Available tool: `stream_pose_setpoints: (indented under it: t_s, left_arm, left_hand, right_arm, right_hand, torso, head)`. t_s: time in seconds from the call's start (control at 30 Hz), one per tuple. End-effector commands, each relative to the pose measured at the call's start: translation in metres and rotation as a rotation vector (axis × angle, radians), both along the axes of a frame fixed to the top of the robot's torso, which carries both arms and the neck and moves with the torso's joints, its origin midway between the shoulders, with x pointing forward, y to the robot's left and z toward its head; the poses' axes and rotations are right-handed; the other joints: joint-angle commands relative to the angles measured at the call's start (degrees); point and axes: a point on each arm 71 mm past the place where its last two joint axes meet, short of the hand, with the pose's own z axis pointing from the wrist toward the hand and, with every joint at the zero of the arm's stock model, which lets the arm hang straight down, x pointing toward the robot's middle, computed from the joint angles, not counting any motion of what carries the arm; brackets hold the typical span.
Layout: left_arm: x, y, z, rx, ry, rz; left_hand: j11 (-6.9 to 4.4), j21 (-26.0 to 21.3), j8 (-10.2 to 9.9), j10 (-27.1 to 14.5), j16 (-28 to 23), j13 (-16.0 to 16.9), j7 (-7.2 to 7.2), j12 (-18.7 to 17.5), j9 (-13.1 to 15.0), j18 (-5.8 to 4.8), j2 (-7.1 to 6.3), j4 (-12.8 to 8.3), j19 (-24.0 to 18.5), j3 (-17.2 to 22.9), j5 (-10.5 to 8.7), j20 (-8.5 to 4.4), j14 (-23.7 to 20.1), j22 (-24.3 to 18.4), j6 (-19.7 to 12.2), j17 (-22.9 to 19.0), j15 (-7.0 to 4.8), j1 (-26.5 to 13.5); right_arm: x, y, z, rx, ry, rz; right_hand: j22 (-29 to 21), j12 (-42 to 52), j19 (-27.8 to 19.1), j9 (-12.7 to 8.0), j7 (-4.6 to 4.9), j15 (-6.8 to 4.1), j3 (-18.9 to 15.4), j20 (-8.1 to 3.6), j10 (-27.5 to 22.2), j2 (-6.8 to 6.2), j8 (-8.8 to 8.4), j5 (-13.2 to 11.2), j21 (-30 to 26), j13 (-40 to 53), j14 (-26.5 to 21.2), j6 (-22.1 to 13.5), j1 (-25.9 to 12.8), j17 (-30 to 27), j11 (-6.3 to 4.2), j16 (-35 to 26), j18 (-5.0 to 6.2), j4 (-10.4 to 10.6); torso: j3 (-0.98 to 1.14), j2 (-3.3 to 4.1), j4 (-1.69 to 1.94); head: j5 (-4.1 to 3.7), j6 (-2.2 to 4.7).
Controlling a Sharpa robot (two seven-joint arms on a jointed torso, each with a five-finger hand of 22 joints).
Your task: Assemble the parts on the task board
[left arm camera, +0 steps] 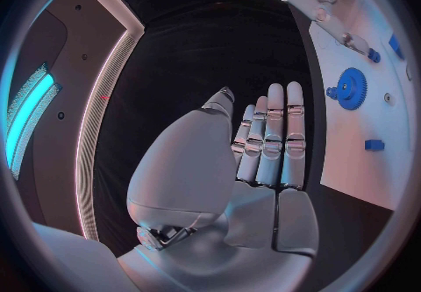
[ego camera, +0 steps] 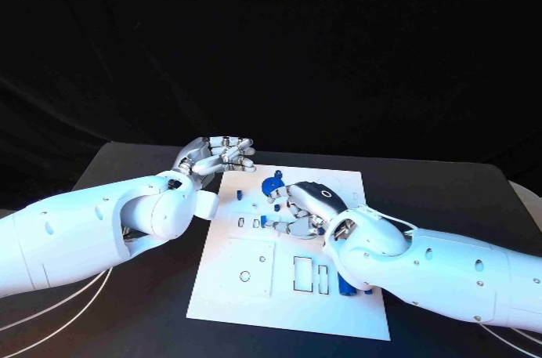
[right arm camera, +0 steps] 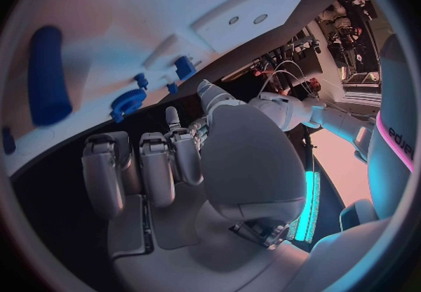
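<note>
The white task board (ego camera: 283, 303) lies in the middle of the black table. A blue gear (ego camera: 273, 187) sits near its far edge, with small blue pieces (ego camera: 265, 220) just in front of it. My right hand (ego camera: 299, 209) hangs over the board beside the gear, fingers curled down toward those pieces; its fingertips are visible in the head view. In the right wrist view the gear (right arm camera: 127, 104) and a long blue part (right arm camera: 45, 74) lie beyond the curled fingers (right arm camera: 140, 173). My left hand (ego camera: 220, 154) is raised off the board's far left corner. Its fingers (left arm camera: 272, 137) are straight and hold nothing.
Two blue parts (ego camera: 342, 283) stand by rectangular slots on the board's near right, next to my right forearm. A small blue block (left arm camera: 375, 144) and a peg (left arm camera: 374, 55) sit near the gear (left arm camera: 351, 88). White cables (ego camera: 68, 303) run across the table's left.
</note>
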Motion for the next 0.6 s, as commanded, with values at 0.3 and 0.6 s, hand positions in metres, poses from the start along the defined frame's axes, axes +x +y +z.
stream_pose_setpoints:
  t_s: [0.3, 0.6]
  left_arm:
    - [0.003, -0.001, -0.015, 0.531, 0.107, -0.256]
    - [0.009, -0.008, -0.016, 0.947, 0.194, -0.36]
  left_hand:
    - [-4.75, 14.77, 4.19, 11.92, 36.27, 7.91, -3.57, 10.36, 3.79, 0.25, 1.54, 0.15, 10.24, -5.57, -0.87, -5.65, 16.16, 7.99, 5.6, 31.39, -5.1, -11.81]
    - [-6.27, 42.33, 9.38, 8.21, 59.91, 23.01, -5.16, 26.56, 9.27, -3.74, 3.99, 0.0, 19.69, -8.7, -0.61, -7.58, 23.35, 41.67, 4.26, 58.97, -6.62, -14.72]
  right_arm:
    - [0.02, -0.085, 0.055, 0.344, 0.072, -0.074]
    - [0.024, -0.13, 0.064, 0.383, 0.13, -0.151]
  right_hand:
    - [12.26, -0.55, 2.93, 0.77, -0.81, -0.62, 2.16, -0.23, -0.41, 1.28, 1.99, 3.01, -1.73, 6.58, 5.52, 3.37, 2.19, 12.86, -0.96, -0.47, 0.79, -0.23]
    - [12.8, -0.03, 3.52, 0.99, -1.06, -0.81, 2.04, -0.42, 0.16, 0.98, 2.52, 3.61, -0.99, 7.1, 5.66, 3.91, 1.69, 13.39, -1.18, -0.31, 0.57, 0.2]
  torso:
    - [0.43, -2.28, -0.09]
    - [0.86, -3.27, -0.07]
  head:
    - [0.29, -0.21]
    - [0.93, -0.97]
